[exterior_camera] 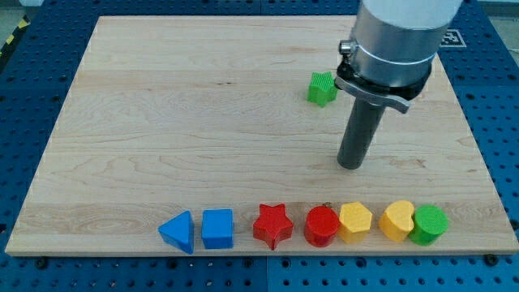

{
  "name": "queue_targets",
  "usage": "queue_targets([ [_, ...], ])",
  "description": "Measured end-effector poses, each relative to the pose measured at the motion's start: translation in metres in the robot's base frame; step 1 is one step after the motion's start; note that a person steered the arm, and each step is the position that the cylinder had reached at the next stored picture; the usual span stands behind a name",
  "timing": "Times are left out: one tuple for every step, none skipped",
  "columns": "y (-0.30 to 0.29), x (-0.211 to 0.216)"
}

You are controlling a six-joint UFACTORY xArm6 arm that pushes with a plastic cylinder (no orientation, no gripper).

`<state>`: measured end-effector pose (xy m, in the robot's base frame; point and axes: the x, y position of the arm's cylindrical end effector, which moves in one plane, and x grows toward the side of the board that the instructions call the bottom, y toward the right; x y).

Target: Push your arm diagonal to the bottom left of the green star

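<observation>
The green star [322, 88] lies on the wooden board [162, 122] in the view's upper right. My tip [351, 165] rests on the board below the star and slightly to its right, about a block's width or more away from it, not touching. The rod hangs from a grey cylinder entering from the view's top right.
A row of blocks lies along the board's bottom edge: blue triangle [178, 232], blue cube [217, 229], red star [272, 225], red cylinder [321, 225], yellow hexagon [355, 221], yellow block [396, 220], green cylinder [429, 225]. A blue pegboard surrounds the board.
</observation>
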<state>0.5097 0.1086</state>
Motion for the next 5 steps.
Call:
queue_targets([
  [-0.016,0.000],
  [-0.023,0.000],
  [-0.026,0.000],
  [-0.043,-0.009],
  [-0.060,-0.038],
])
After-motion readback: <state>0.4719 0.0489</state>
